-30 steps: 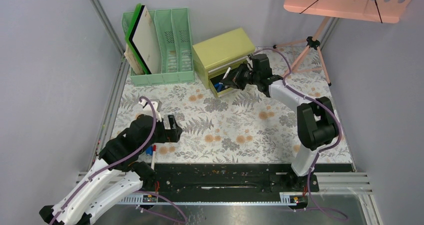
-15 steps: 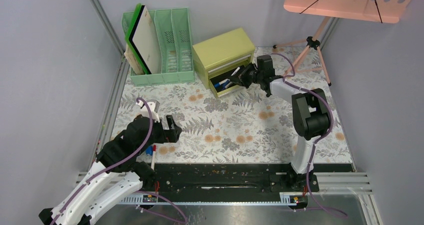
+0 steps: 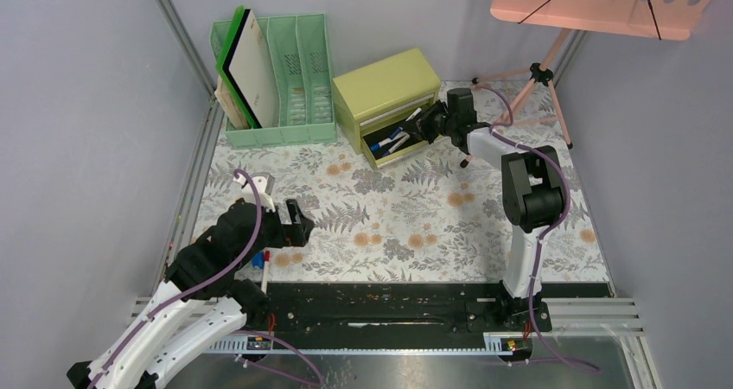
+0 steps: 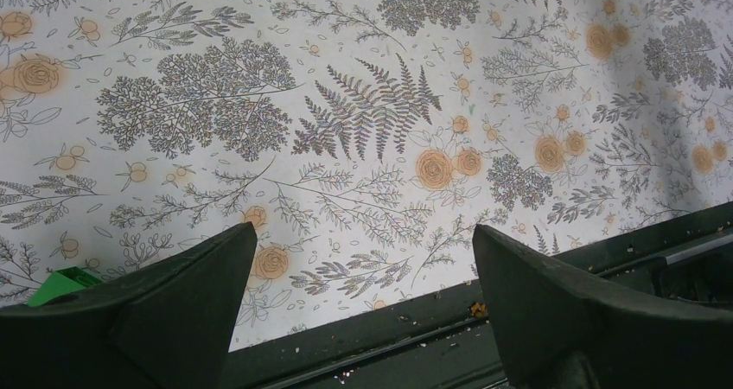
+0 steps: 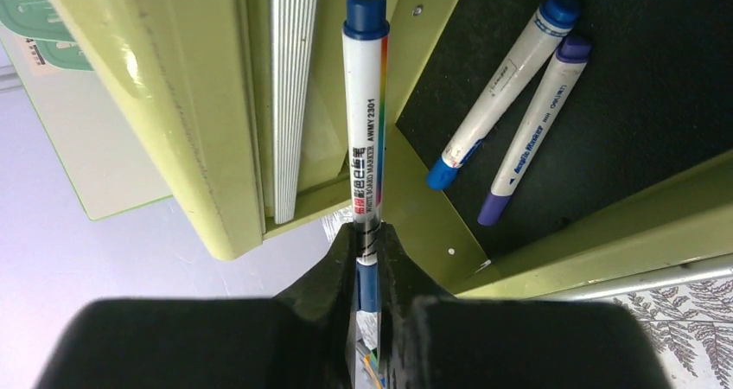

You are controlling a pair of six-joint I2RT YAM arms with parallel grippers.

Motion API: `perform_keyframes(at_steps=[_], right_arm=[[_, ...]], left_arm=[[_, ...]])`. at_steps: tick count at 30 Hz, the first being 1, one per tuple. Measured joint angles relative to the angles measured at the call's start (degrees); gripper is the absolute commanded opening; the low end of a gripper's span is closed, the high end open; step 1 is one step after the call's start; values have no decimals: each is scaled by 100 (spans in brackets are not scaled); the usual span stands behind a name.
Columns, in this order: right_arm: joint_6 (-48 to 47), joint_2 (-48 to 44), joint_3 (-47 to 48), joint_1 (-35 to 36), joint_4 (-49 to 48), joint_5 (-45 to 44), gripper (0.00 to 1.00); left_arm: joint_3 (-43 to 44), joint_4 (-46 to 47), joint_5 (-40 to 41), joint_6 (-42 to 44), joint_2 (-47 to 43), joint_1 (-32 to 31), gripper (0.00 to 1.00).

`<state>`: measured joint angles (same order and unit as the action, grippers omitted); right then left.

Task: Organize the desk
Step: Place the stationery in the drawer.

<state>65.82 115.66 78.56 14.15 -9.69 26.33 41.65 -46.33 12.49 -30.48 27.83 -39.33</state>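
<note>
The right gripper (image 5: 365, 238) is clamped on a blue-capped marker (image 5: 365, 121), held at the edge of the open drawer (image 5: 657, 78) of the yellow-green chest (image 3: 386, 85) (two more markers (image 5: 504, 91) lie inside). The left gripper (image 4: 363, 232) stands wide apart, empty, above the near left part of the desk (image 3: 406, 207), which lies beneath both arms.

Fern-print desk (image 3: 415, 207) with green file rack (image 3: 302, 69), drawer chest (image 3: 385, 85)

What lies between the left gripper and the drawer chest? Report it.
Nothing: the top view shows only bare fern-printed desk between the open left gripper and the yellow-green drawer chest.
</note>
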Motion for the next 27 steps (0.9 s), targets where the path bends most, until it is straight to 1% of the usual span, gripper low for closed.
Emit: perform_keyframes(at_steps=[1,2,3,5,7,10,17,22,27], right_arm=[[-4,2,33,-2,28,-26,19],[-15,2,57,-2,55,-42,32],[-26,2,90,-2,103,-48,41],[-37,13,131,-2,131,-70,55],[-94,13,136,-2,157,-83,65],[-186,13,136,-2,229,-140,74],[-498,-107,35,-7,472,-175,80],[-699,-525,-306,-9,522,-168,82],[-868,-1147,-804,-28,533,-125,83]], left_arm=[[0,0,-2,0,0,0,99],[0,0,-4,0,0,0,99],[0,2,-4,0,0,0,99],[0,4,-4,0,2,0,99],[0,4,-4,0,2,0,99],[0,7,-7,0,2,0,99],[0,7,-7,0,2,0,99],[0,7,-13,0,2,0,99],[0,7,-24,0,9,0,99]])
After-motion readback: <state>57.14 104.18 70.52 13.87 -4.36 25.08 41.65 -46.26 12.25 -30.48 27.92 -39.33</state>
